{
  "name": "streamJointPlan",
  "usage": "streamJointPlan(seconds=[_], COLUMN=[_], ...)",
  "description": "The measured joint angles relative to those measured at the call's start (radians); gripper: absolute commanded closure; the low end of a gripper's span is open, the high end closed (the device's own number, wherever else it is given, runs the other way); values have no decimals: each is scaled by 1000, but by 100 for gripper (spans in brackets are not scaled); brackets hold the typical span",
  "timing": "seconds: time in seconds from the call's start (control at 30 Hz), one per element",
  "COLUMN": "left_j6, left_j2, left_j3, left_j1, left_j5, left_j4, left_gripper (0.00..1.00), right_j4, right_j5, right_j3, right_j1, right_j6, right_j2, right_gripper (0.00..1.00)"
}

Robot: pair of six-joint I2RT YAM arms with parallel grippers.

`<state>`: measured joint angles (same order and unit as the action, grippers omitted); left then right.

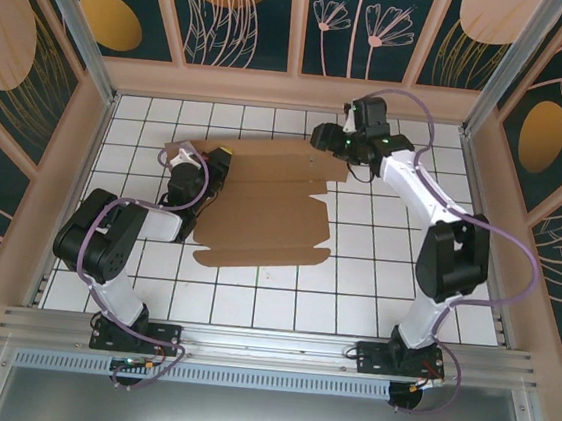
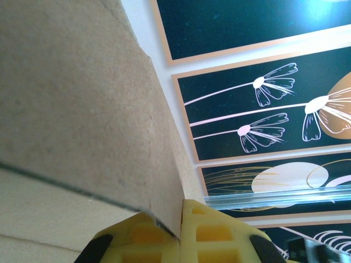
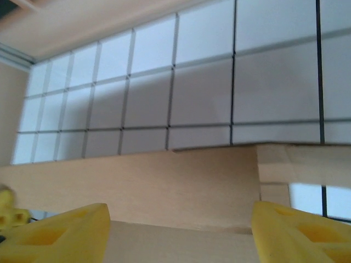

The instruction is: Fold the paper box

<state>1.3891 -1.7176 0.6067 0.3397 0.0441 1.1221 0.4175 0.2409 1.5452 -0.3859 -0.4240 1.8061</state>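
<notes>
The paper box [image 1: 271, 210] is a flat brown cardboard piece lying on the white tiled floor, its far strip raised slightly along a crease. My left gripper [image 1: 216, 155] is at the box's far left corner. In the left wrist view its yellow fingers [image 2: 216, 233] are pressed together on the thin edge of the cardboard [image 2: 82, 109], so the left gripper [image 2: 181, 219] is shut on it. My right gripper [image 1: 321, 136] is at the far right corner of the box. Seen from the right wrist, the right gripper [image 3: 180, 207] is open, its fingers [image 3: 60, 233] wide apart, with a cardboard flap [image 3: 181, 183] between them untouched.
The tiled floor [image 1: 374, 281] extends right of and in front of the box. A beige back ledge [image 1: 293, 91] and patterned walls enclose the cell close behind the right gripper. Aluminium posts [image 1: 74, 23] stand at the back corners.
</notes>
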Motion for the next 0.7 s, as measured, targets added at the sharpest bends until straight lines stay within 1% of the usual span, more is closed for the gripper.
streamJointPlan(seconds=[0.1, 0.27, 0.47, 0.7], left_j6=[0, 4, 11, 18], left_j2=[0, 0, -9, -20], left_j3=[0, 0, 0, 0], left_j1=[0, 0, -2, -12], left_j5=[3, 6, 10, 9], left_j4=[0, 2, 11, 33], left_gripper=[95, 96, 96, 96], right_j4=[20, 43, 31, -17], right_j5=[4, 13, 106, 206], right_j3=[8, 34, 47, 47], right_j1=[0, 0, 2, 20], right_j6=[1, 6, -5, -54], right_j2=[48, 77, 112, 129], right_gripper=[31, 31, 30, 31])
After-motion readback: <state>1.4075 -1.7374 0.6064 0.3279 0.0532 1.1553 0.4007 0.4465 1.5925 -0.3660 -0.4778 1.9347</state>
